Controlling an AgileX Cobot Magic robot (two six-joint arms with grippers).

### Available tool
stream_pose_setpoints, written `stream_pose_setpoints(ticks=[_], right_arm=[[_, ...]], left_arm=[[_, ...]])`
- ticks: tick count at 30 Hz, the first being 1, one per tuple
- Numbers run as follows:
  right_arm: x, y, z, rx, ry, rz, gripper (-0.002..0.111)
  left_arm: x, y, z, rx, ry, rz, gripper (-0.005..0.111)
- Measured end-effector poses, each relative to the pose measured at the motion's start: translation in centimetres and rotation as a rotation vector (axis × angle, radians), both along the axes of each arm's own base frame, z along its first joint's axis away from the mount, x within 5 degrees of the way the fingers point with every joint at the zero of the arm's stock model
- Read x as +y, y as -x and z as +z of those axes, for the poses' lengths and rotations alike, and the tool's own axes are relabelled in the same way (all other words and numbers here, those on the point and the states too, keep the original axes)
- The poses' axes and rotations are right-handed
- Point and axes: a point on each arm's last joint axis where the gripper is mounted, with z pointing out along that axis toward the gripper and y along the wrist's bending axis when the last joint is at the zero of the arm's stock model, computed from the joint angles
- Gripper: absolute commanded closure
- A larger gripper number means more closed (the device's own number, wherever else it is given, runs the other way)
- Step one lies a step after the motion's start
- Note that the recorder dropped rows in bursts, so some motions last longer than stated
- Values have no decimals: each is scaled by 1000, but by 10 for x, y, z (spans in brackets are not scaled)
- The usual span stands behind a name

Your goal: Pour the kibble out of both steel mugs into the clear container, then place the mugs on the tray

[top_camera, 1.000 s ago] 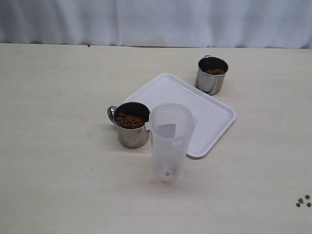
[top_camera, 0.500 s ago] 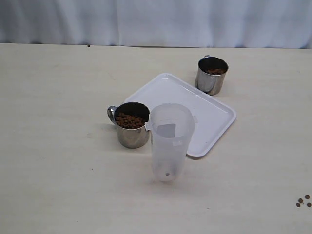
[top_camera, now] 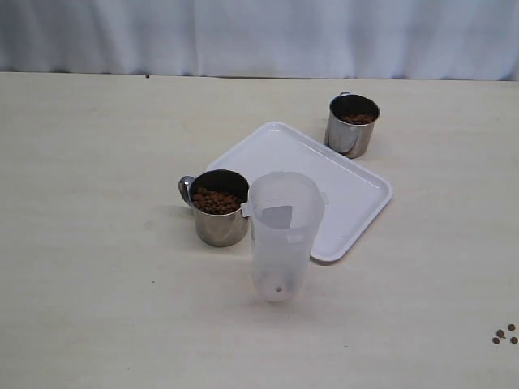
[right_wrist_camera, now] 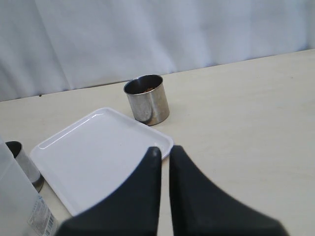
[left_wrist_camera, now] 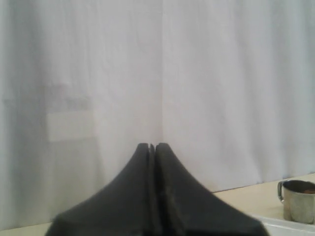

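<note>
No item has shifted in the last second. The left end effector (left_wrist_camera: pixel 151 147) and right end effector (right_wrist_camera: pixel 164 150) stay closed and empty. The near steel mug (top_camera: pixel 219 209), holding kibble (top_camera: pixel 214 200), stands just beside the clear container (top_camera: pixel 284 235) at its 10 o'clock. The far steel mug (top_camera: pixel 352 126) stands at 1 o'clock of the tray (top_camera: pixel 276 150). Pouring has not begun.

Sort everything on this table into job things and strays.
Job: near mug, far mug, kibble in both, container, tray.
Strays: a few loose pellets on the table, well apart from the rest.
</note>
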Motion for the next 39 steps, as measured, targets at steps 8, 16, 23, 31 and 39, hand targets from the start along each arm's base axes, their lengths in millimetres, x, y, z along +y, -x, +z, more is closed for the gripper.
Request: stream_pose_setpoints(ticks=[8,16,23,31,39], right_arm=[[0,0,0,0,0,0,103],[0,0,0,0,0,0,103],[0,0,0,0,0,0,103],[0,0,0,0,0,0,103],[0,0,0,0,0,0,103]], left_arm=[[1,-2,-11,131,102,-7,107],[3,-3,-19,218,86,17,107],[3,-3,-18,212,88,15,107],[3,-3,-18,211,78,17,107],[3,-3,-18,211,76,18,107]])
